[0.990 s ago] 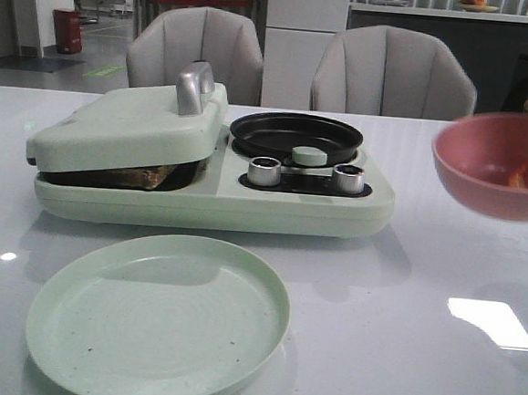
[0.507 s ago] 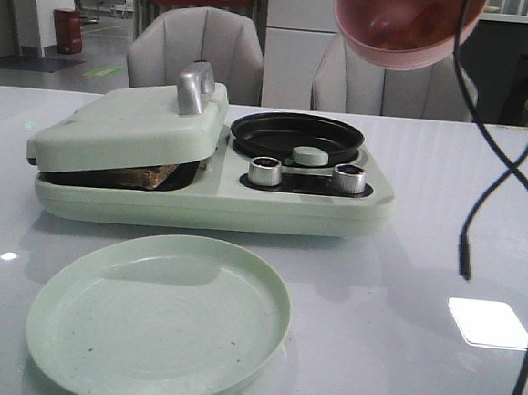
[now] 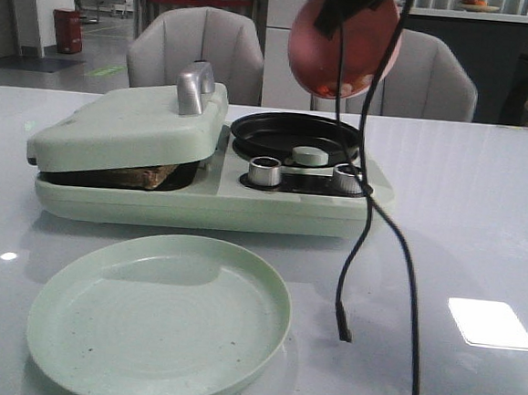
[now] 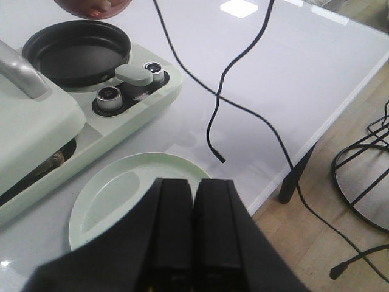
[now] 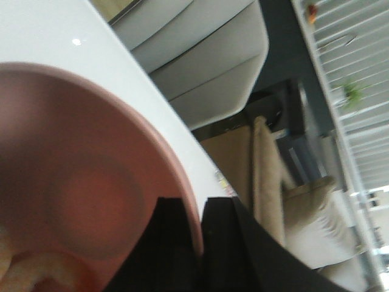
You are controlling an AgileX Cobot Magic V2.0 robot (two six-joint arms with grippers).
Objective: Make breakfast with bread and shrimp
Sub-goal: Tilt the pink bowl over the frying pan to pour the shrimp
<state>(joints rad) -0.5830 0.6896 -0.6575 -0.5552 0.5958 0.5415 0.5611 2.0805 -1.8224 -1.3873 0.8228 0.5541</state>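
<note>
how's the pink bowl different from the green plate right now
The pink bowl is deep and rounded; the green plate is shallow and flat. The bowl hangs in the air above the black pan, tipped steeply; the plate lies level on the table. The bowl holds shrimp, with the right gripper clamped on its rim; the plate is bare and untouched. Both are round.

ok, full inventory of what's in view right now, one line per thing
breakfast maker: 1, pale green, table centre, lid nearly shut
bread: count unclear, brown edge under the lid
pan: 1, black, maker's right half
knobs: 2, silver, below the pan
plate: 1, pale green, in front of the maker
bowl: 1, pink, tipped above the pan
shrimp: several, orange, at the bowl's low rim
cables: 2, black, dangling
chairs: 2, grey, behind the table
left tool: shut, empty
right tool: clamped on the bowl rim
</note>
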